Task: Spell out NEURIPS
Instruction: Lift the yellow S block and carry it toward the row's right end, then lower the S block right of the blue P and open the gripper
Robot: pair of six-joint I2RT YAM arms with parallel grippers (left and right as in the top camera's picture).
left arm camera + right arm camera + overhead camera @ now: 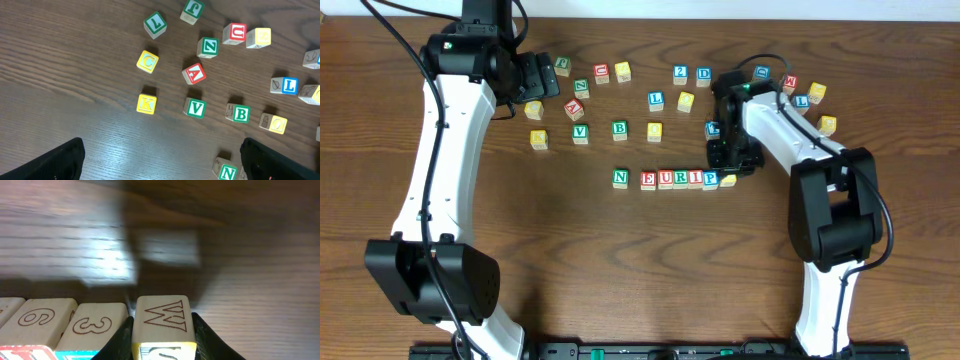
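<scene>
Opened right gripper around yellow-faced cube (728,181), just beside blue P (710,179), likely finishing the word mid-table (570,260) | Held left gripper (165,162) wide apart, empty, over spare letter cubes (195,74) toward far-left corner.

A dark brown wood-grain bench (620,270) carries small wooden alphabet cubes. Near its middle a green N cube (620,178) stands slightly apart from a close row: red E cube (648,180), red U cube (665,179), green R cube (681,179), red I cube (695,179), blue P cube (711,179), with a yellow-faced cube (727,181) just beside the P. Farther back other cubes lie scattered, among them a green V cube (580,132).
</scene>
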